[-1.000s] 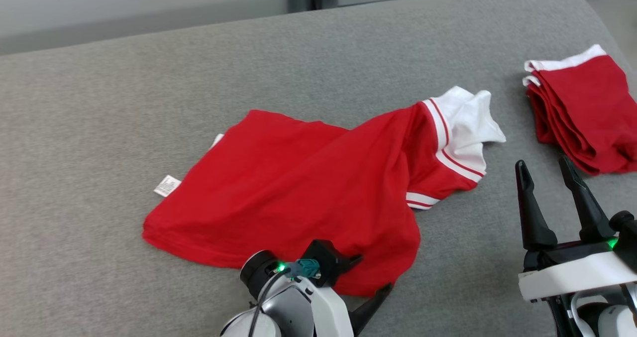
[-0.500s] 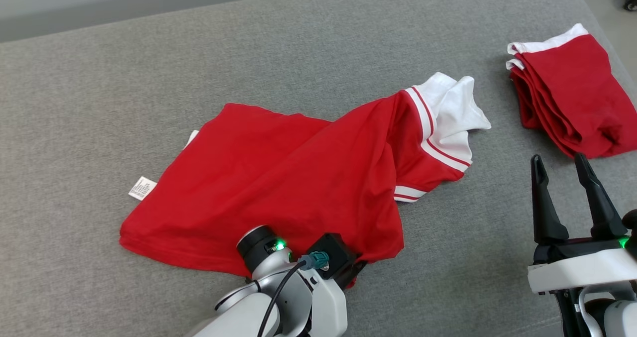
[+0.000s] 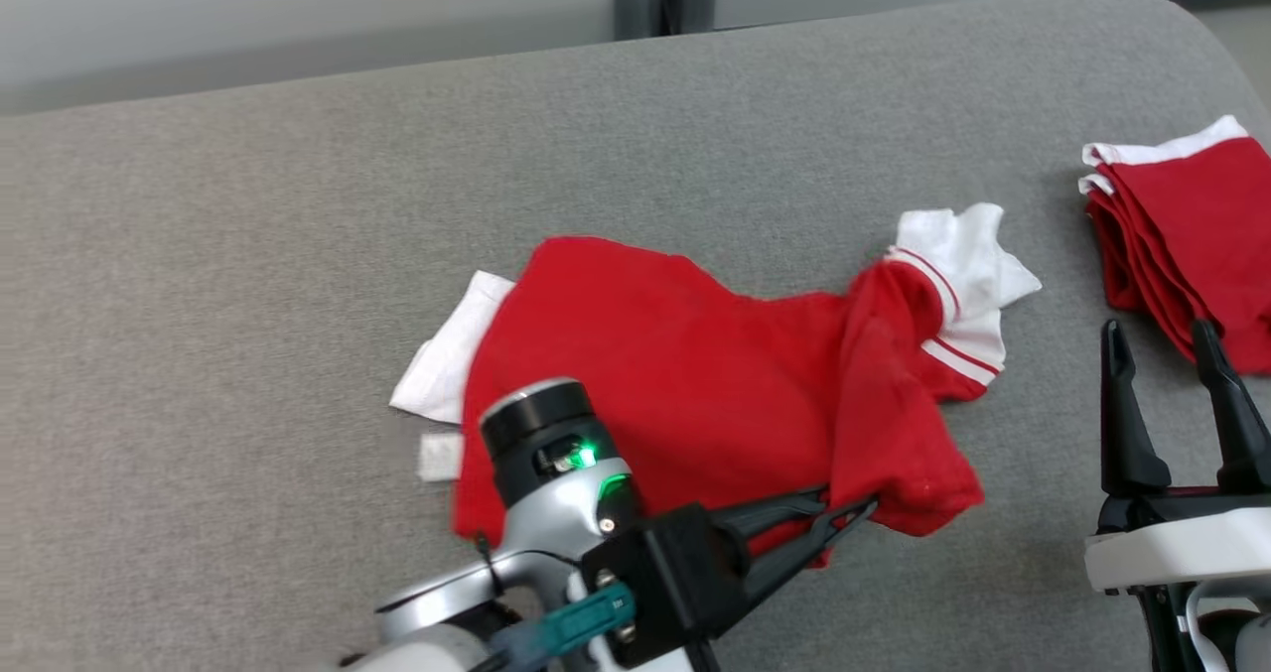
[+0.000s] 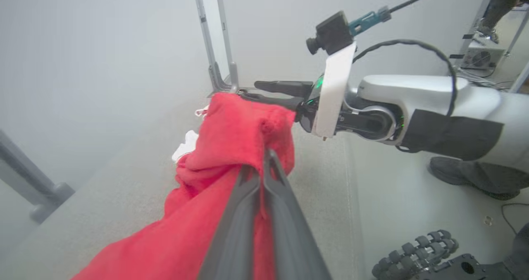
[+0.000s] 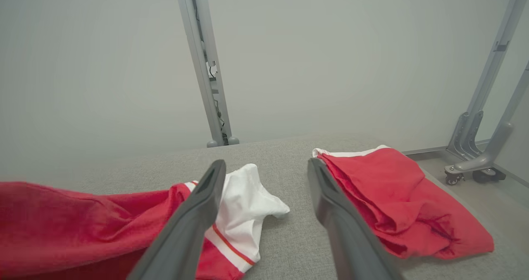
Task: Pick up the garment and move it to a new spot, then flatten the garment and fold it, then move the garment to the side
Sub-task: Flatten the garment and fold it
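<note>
left hand (image 3: pixel 849 505) pressed together, pinching garment (image 3: pixel 695 354) edge; right hand (image 3: pixel 1162 339) spread wide, empty.

We see the garment (image 3: pixel 695 374) as soft, matt red cloth, with smooth white trim at its 2 o'clock end. Under it the table (image 3: pixel 248 255) wears coarse grey woven fabric, matt and slightly fuzzy. At 3 o'clock the folded stack (image 3: pixel 1201 225) is the same red cloth. The left gripper (image 3: pixel 854 505) has matt dark plastic fingers and a glossy silver wrist.
</note>
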Motion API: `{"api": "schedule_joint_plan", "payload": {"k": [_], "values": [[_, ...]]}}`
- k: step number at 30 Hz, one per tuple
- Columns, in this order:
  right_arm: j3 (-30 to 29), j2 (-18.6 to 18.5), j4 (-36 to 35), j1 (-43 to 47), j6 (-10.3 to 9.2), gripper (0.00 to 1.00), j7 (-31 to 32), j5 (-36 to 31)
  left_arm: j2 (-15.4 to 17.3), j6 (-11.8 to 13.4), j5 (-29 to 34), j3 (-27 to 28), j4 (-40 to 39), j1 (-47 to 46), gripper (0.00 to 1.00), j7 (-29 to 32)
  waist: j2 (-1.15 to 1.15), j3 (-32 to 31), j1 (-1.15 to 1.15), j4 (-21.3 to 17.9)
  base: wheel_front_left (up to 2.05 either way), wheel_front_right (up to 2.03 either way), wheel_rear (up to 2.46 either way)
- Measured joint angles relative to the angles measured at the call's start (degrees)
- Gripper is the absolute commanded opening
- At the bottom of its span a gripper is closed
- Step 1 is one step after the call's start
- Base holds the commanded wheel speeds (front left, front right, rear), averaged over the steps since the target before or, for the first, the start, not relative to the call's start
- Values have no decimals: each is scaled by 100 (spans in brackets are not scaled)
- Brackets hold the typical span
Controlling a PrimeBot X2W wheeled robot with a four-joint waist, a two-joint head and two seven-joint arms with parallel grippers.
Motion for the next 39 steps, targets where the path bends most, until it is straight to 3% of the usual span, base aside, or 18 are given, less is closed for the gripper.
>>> {"api": "schedule_joint_plan", "payload": {"k": [6,9,11,13,18,25,26,27,33,39], "values": [[-80,21,-64,54,0,100,80,-10,322,256,-350,613,-1088,-86,0,255,0,-153,0,207,0,0,0],[-29,24,-93,51,0,100,116,-19,620,634,-662,1283,-989,-37,0,332,0,-179,0,212,0,0,0],[47,27,-87,46,0,100,135,-5,760,747,-960,1518,-709,191,0,381,0,-177,0,161,0,0,0],[93,30,-75,43,0,100,134,13,877,744,-1429,1696,-416,516,0,377,0,-154,0,87,0,0,0],[78,31,9,44,0,100,115,108,1076,448,-2260,1985,474,1293,0,5,0,-29,0,-49,0,0,0],[46,34,73,47,0,100,112,135,1005,179,-2904,2256,1457,1906,1,-630,0,69,0,22,0,0,0],[45,32,67,44,0,100,135,125,994,171,-2958,2285,1574,1947,32,-695,0,71,0,53,0,0,0],[47,32,51,42,0,100,145,114,991,171,-2969,2320,1667,1975,100,-759,0,69,0,85,0,0,0],[-2,29,-94,19,0,100,219,54,931,255,-2963,2608,1965,2084,100,-1273,0,25,0,279,0,0,0],[-119,-20,-254,23,0,100,253,-8,666,1051,-2494,3214,2000,2142,100,-2324,0,-66,0,463,0,0,0]]}}
